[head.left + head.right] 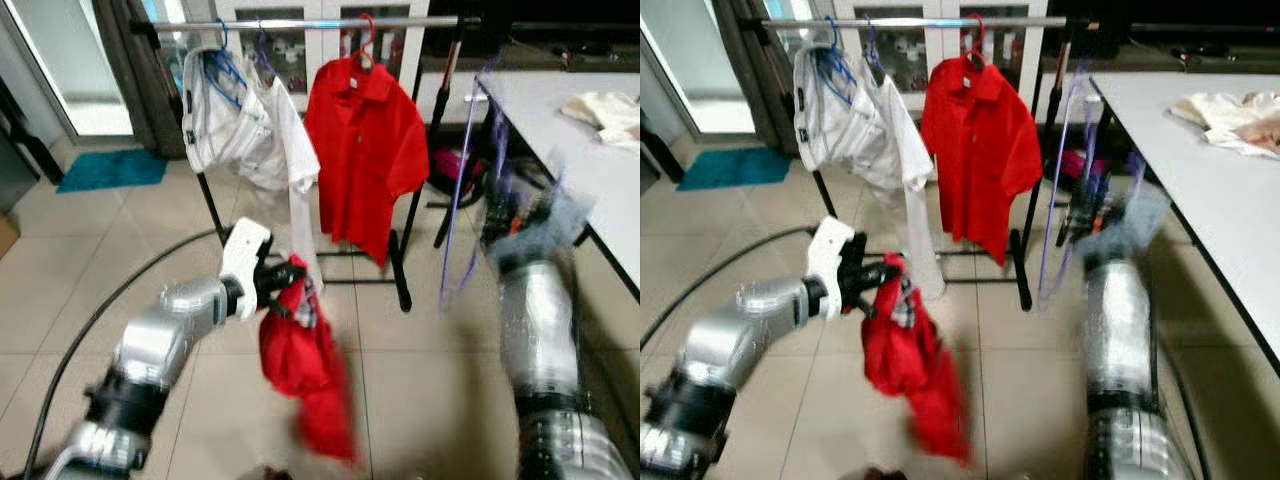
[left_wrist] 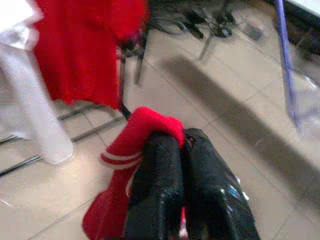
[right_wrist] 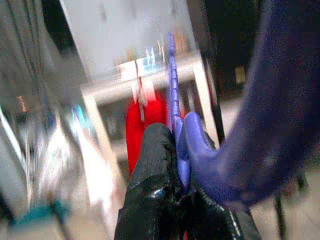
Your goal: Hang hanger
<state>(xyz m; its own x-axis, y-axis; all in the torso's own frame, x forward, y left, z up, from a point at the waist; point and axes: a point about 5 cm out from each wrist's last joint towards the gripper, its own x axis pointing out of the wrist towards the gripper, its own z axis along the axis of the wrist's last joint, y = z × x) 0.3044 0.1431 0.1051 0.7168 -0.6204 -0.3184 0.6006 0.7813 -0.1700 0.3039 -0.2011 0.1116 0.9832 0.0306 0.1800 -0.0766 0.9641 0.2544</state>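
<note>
My left gripper [image 1: 283, 283] is shut on a red garment [image 1: 300, 370] that hangs from it over the tiled floor, in front of the clothes rack [image 1: 320, 22]. In the left wrist view its black fingers [image 2: 160, 180] pinch the red cloth [image 2: 145, 127]. Raised at the right and blurred by motion, my right gripper [image 1: 500, 215] is shut on a blue plastic hanger [image 1: 465, 180]. The right wrist view shows the hanger [image 3: 172, 100] clamped between the fingers [image 3: 155, 160]. A red polo shirt [image 1: 362, 150] and a white garment [image 1: 240, 125] hang on the rack's bar.
A white table [image 1: 580, 150] with crumpled pale cloth [image 1: 605, 115] runs along the right. A black cable [image 1: 110, 300] curves over the floor at the left. A teal mat [image 1: 110, 170] lies by the door. Dark clutter sits under the table behind the rack.
</note>
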